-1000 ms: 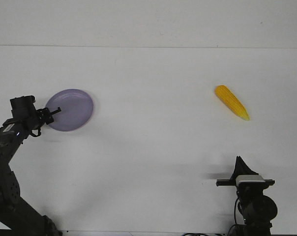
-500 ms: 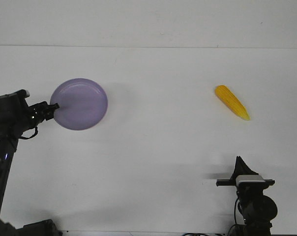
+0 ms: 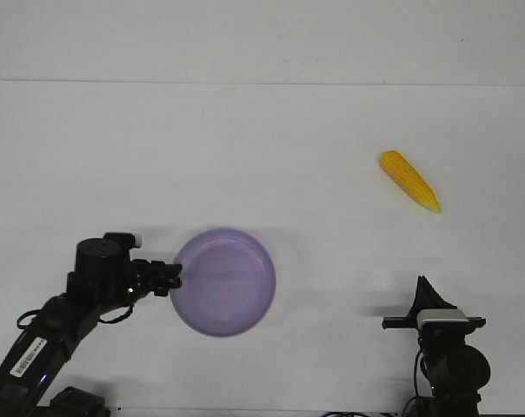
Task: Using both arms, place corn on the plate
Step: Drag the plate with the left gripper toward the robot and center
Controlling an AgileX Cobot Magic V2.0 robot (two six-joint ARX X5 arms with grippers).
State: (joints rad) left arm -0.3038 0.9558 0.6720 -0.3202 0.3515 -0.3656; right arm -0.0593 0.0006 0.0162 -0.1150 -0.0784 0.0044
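The plate (image 3: 223,282) is a plain lavender-purple, a shade darker along its rim, with no marking on it. At the plate's left edge the left end effector (image 3: 169,280) is black, and the arm behind it carries a small white label with dark print too small to read. Far up and to the right of the plate, the corn (image 3: 409,181) is yellow-orange, paler yellow toward its tip. The right end effector (image 3: 424,289) is black, its wrist block grey-white. The bench (image 3: 271,148) is flat white, perhaps faintly scuffed.
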